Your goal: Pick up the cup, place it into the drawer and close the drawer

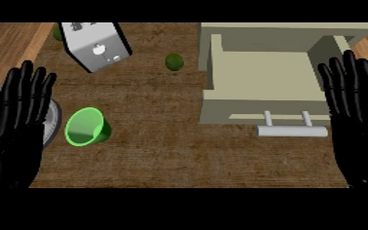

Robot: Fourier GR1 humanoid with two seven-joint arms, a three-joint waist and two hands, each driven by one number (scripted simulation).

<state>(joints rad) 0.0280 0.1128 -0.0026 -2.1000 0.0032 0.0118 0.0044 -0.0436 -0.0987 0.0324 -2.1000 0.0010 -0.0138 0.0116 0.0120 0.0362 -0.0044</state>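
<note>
Green cup sits on the counter just beside our left hand, well apart from the open drawer, and with that hand and our right hand both spread flat, holding nothing, we judge picking, placing and closing all not yet done.

I see the drawer standing open, its handle on its near front. Well left of the drawer, the green cup sits on the counter, mouth showing. A small green fruit lies just left of the drawer, a silver toaster farther left. My right hand rests flat-fingered at the drawer's right side; my left hand, fingers straight, is beyond the cup from the drawer.
</note>
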